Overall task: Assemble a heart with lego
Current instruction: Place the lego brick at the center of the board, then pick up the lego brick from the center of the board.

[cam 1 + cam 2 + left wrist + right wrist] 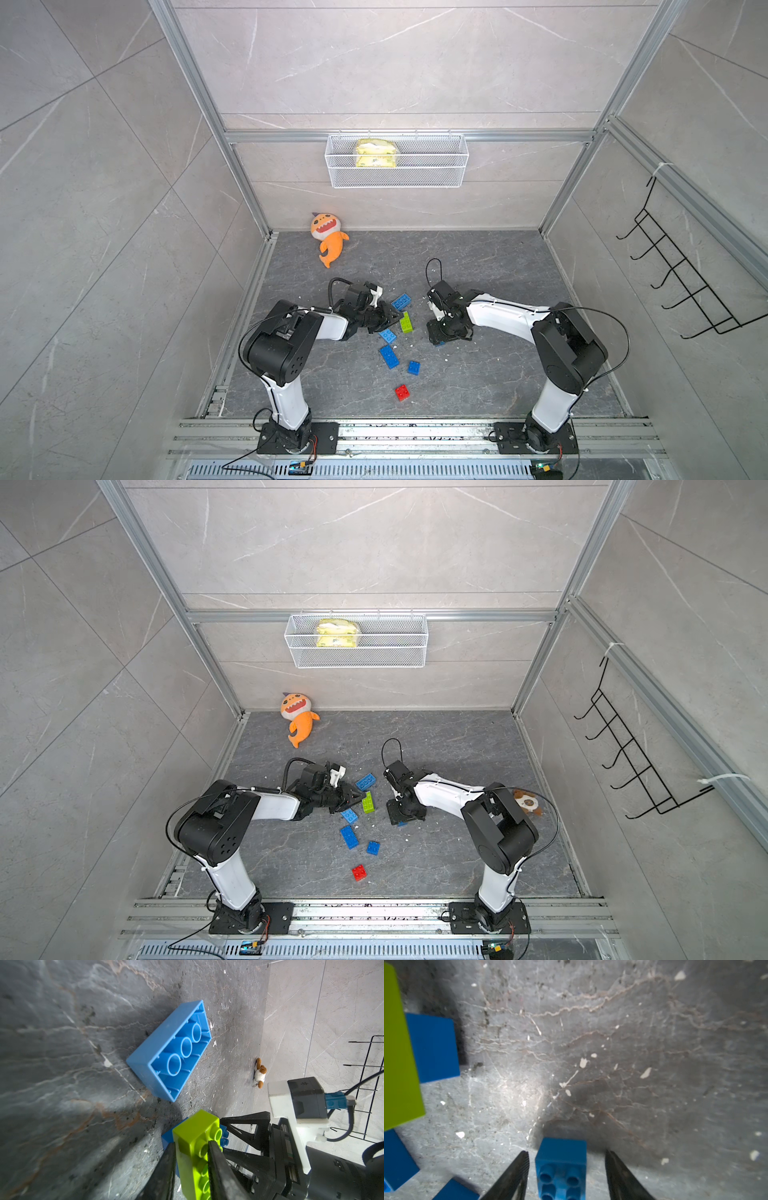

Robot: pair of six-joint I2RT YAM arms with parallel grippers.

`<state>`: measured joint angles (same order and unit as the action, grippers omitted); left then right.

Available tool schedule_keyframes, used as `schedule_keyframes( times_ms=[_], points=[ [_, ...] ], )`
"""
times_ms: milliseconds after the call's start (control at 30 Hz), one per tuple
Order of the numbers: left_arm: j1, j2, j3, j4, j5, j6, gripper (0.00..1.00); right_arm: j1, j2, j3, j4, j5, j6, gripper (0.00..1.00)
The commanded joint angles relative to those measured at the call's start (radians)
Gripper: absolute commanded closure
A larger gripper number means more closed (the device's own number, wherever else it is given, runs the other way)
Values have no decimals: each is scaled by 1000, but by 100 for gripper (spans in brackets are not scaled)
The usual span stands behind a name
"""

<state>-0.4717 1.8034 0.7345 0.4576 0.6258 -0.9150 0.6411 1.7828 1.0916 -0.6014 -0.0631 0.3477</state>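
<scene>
My left gripper point(192, 1144) is shut on the lime-green long lego brick point(195, 1136), low over the floor in both top views point(406, 322). A blue square brick point(387, 335) sits against the green one; I cannot tell if they are joined. My right gripper point(566, 1152) is open, its fingers either side of a small blue square brick point(560, 1167) on the floor, not touching it. A long blue brick point(168, 1051) lies on its side nearby. Loose on the floor are another long blue brick point(389, 356), a blue square point(413, 367) and a red square point(402, 392). The heart is not built yet.
An orange plush fish point(328, 237) lies at the back left. A small brown-and-white plush point(527, 801) lies behind the right arm. A white wire basket point(397, 160) hangs on the back wall, a black hook rack point(681, 270) on the right wall. White crumbs dot the floor.
</scene>
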Motion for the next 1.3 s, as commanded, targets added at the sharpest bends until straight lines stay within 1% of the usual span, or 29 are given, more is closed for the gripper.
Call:
schedule_keyframes(
  times_ms=[0, 100, 167, 233, 333, 433, 533, 633, 733, 933, 1133, 1267],
  points=[
    [-2, -19, -6, -37, -30, 7, 71, 8, -47, -22, -35, 28, -8, 43],
    [-1, -12, -6, -33, -30, 7, 71, 8, -45, -29, -36, 16, -9, 47],
    [-1, -9, -7, -28, -30, 3, 71, 12, -44, -32, -31, 15, -8, 54],
    [-1, -8, -9, -21, -29, -1, 71, 16, -46, -31, -29, 16, -7, 59],
    [-1, -9, -10, -18, -29, -2, 71, 20, -40, -21, -34, 14, -13, 62],
    [-2, -14, -10, -19, -29, -5, 71, 24, -35, -9, -40, 14, -22, 69],
    [-2, -19, -9, -20, -29, -5, 71, 34, -53, 6, -51, 16, -32, 73],
    [-2, -20, -2, -22, -26, -9, 71, 60, -70, 49, -88, 11, -57, 74],
    [-2, -19, 12, -27, -22, -10, 71, 92, -75, 115, -142, 37, -74, 74],
    [-4, -34, 44, -50, -21, -14, 70, 133, -86, 212, -197, 20, -69, 73],
    [-5, -45, 59, -68, -23, -11, 70, 155, -23, 316, -224, 28, -56, 73],
    [-7, -54, 57, -71, -23, -11, 70, 156, 54, 379, -246, 34, -50, 72]
  ],
)
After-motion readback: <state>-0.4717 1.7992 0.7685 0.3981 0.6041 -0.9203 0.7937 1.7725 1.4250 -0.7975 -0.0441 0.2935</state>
